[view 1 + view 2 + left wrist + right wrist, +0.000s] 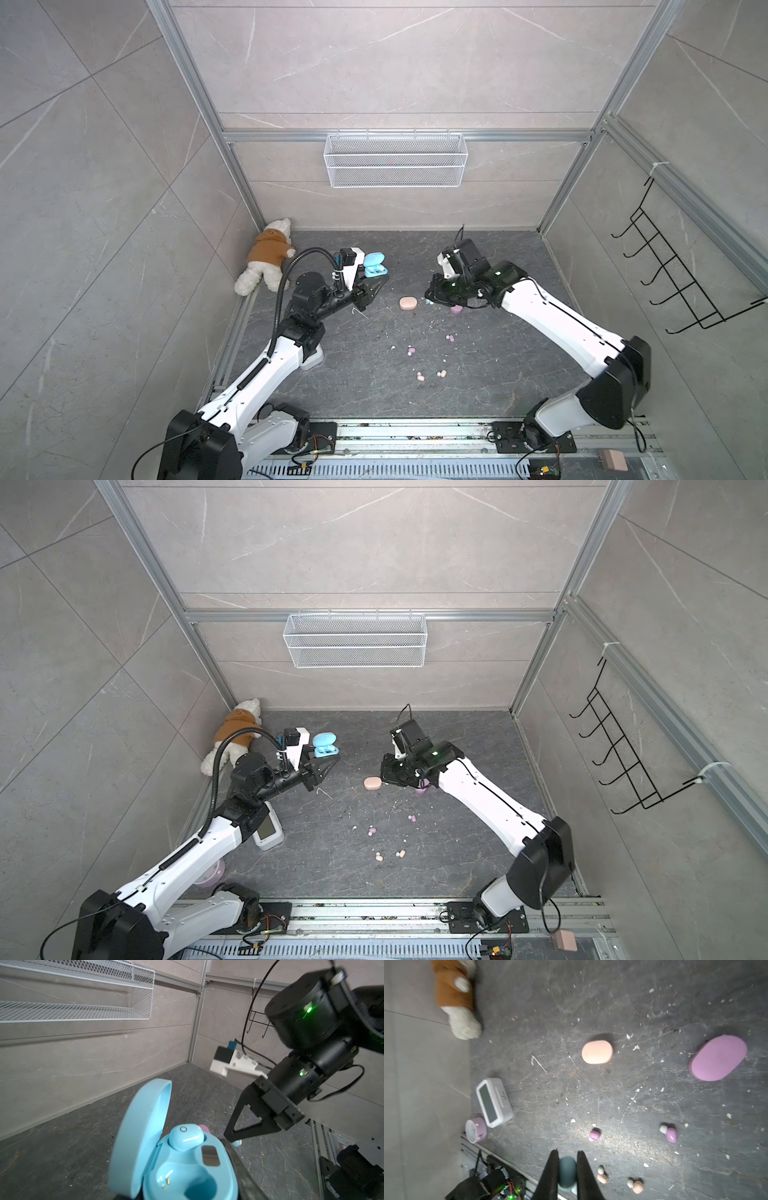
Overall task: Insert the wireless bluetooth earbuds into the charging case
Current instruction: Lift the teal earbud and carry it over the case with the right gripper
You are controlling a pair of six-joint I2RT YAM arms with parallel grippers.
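Observation:
My left gripper [383, 277] is shut on the light blue charging case [187, 1167] and holds it above the table with the lid open. One light blue earbud [185, 1136] sits in a socket of the case; the other socket [199, 1187] is empty. My right gripper [566, 1152] is shut on a second light blue earbud [567, 1171], a short way right of the case and above the table. Two lilac earbuds [595, 1135] [672, 1135] and two peach earbuds [601, 1178] [638, 1187] lie loose on the dark tabletop.
A shut peach case [408, 303] and a shut lilac case [718, 1057] lie mid-table. A teddy bear [266, 262] lies at the back left. A white clock [268, 833] and a pink alarm clock [475, 1129] stand near the left arm. A wire basket [395, 160] hangs on the back wall.

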